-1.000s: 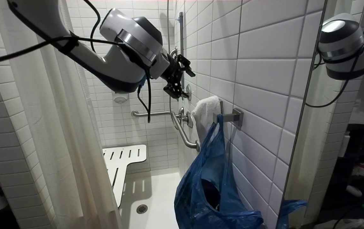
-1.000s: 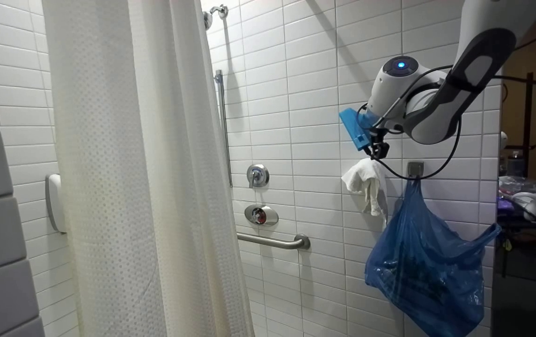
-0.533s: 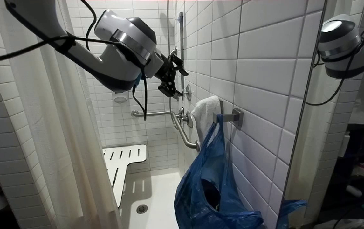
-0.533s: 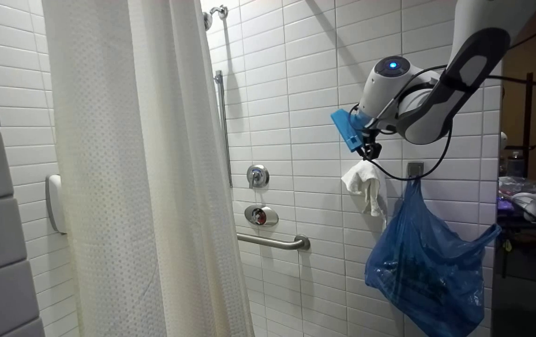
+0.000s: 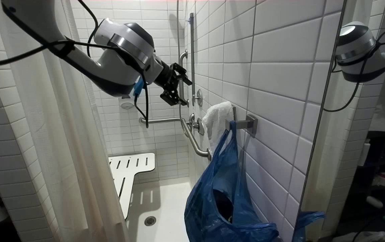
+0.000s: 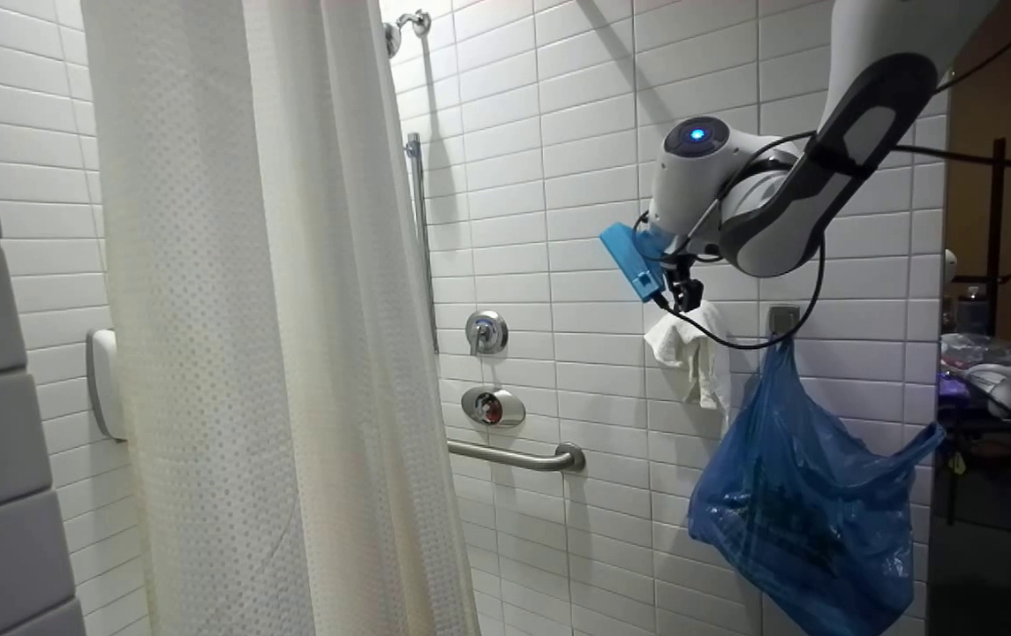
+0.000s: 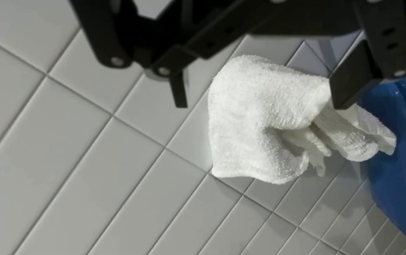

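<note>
In an exterior view, the shower curtain (image 5: 64, 141) hangs at left. Your pincer (image 5: 187, 92) stands spread, above and left of the white towel (image 5: 217, 117), apart from it. The towel hangs at the tiled wall (image 5: 273, 84); nearer, a blue bag (image 5: 226, 176) hangs from a metal hook (image 5: 250, 125). Right: a mirror (image 5: 343, 151).

place: bathroom | shower curtain (image 6: 275, 318) | grab bar (image 6: 514, 457) | floor drain (image 5: 150, 220) | probably a showerhead (image 6: 391, 39), half hidden
</note>
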Tool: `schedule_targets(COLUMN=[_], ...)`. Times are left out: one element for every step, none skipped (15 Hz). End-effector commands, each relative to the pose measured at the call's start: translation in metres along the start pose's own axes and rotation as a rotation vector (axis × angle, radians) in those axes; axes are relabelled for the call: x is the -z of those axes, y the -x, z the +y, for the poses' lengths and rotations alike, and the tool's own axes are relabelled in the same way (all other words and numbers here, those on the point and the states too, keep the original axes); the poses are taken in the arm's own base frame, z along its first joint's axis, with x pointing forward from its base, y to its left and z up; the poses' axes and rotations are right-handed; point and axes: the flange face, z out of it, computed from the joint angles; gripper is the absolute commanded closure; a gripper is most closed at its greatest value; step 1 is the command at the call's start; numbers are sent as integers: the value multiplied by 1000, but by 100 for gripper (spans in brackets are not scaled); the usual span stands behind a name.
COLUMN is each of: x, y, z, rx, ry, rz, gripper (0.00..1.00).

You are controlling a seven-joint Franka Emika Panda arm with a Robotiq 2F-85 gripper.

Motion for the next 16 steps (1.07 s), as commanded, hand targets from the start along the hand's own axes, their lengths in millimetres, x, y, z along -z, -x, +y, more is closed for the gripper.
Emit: schedule_targets(x=[-10,-13,-16,-19,-24,-26,-30,-34,-38,-42,-47,-50,-54,-57,-61,-65], y=[15,18,21,23,24,24,23,20,18,16,14,12,11,10,9,8], z=[8,11,13,17,18,20,21,21,21,23,24,26,26,28,28,29], rx=[20,23,25,27,22,20,13,1,-11,-21,-32,-40,-49,-57,-62,-63], ry=[39,52,62,75,87,99,112,126,143,159,172,184,194,204,212,224], rz=[24,28,28,29,32,35,43,55,66,75,82,87,92,96,99,107], gripper=[0,0,0,0,0,0,0,0,0,0,0,0,0,0,0,0])
